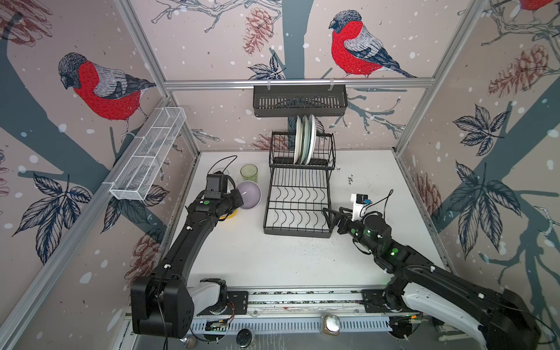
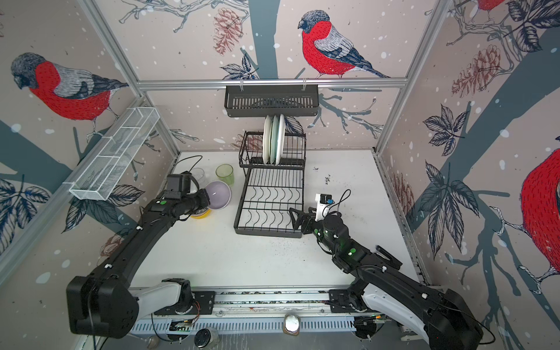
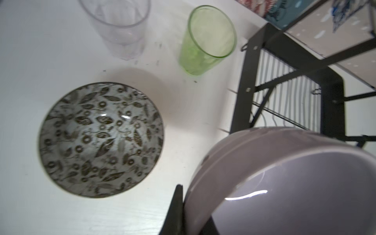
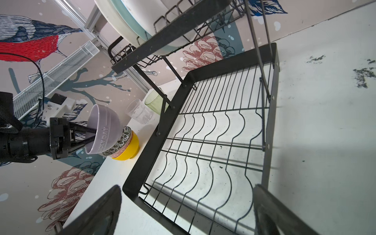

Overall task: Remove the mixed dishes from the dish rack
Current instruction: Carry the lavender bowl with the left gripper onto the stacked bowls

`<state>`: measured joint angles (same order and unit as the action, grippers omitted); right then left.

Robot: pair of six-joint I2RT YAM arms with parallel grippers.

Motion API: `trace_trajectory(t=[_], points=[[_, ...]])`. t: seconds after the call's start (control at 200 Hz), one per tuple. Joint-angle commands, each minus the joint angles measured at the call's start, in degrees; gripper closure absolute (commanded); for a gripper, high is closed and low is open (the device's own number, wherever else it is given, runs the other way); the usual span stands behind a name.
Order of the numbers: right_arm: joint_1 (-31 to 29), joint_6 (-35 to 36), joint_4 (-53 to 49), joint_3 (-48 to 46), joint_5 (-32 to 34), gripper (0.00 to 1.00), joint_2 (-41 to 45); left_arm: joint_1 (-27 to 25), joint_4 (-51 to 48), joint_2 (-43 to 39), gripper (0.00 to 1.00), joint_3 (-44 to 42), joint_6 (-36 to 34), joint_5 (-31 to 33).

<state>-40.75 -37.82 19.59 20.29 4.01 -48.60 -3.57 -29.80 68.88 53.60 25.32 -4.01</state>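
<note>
My left gripper (image 1: 239, 202) is shut on the rim of the lilac bowl (image 1: 250, 194), holding it tilted in the air. Just below it, the pink-patterned bowl (image 3: 100, 140) sits nested in the yellow bowl (image 4: 130, 150). The green glass (image 1: 249, 173) and the clear glass (image 2: 198, 175) stand upright behind them. To their right is the black dish rack (image 1: 298, 231). Its lower tier is bare, and three plates (image 1: 304, 141) stand on edge in the upper tier. My right gripper (image 1: 328, 216) is open and holds nothing, at the rack's near right corner.
A long black slotted basket (image 1: 300, 101) hangs on the back rail above the plates. A white mesh basket (image 1: 148, 154) hangs on the left wall. Small jars (image 1: 330, 324) sit beyond the table's front rail.
</note>
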Motion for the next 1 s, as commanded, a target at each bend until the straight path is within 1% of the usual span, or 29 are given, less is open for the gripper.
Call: trace_trajectory(t=[0.0, 0.105, 0.195, 0.22, 0.35, 0.575, 0.695, 0.991], points=[[1.68, 2.17, -0.65, -0.33, -2.97, 0.00, 0.80, 2.41, -2.16, 0.57, 1.00, 0.88, -1.64, 2.54], [3.09, 4.40, -1.44, -0.61, -5.01, 0.00, 2.20, 3.04, -3.75, 1.54, 1.00, 2.34, -2.77, 5.04], [3.57, 5.97, -2.65, -0.61, -5.03, 0.01, 3.37, 3.69, -6.01, 2.92, 1.00, 3.22, -3.38, 7.36], [3.73, 6.36, -2.89, -0.61, -4.83, 0.00, 3.64, 3.94, -6.62, 3.43, 1.00, 5.14, -3.64, 7.80], [4.84, 7.06, -3.60, -0.61, -4.98, 0.00, 3.89, 4.96, -9.03, 5.82, 1.00, 6.78, -4.40, 10.61], [6.55, 7.48, -4.18, -0.70, -6.33, 0.00, 3.55, 9.13, -8.35, 9.10, 1.00, 5.38, -4.97, 10.21], [7.73, 7.85, -4.76, -0.61, -7.38, 0.00, 3.59, 9.47, -7.49, 10.53, 1.00, 4.69, -5.11, 11.28], [10.47, 7.29, -5.77, -0.08, -9.35, 0.00, 3.24, 9.71, -5.27, 14.89, 1.00, 5.12, -5.14, 10.83]])
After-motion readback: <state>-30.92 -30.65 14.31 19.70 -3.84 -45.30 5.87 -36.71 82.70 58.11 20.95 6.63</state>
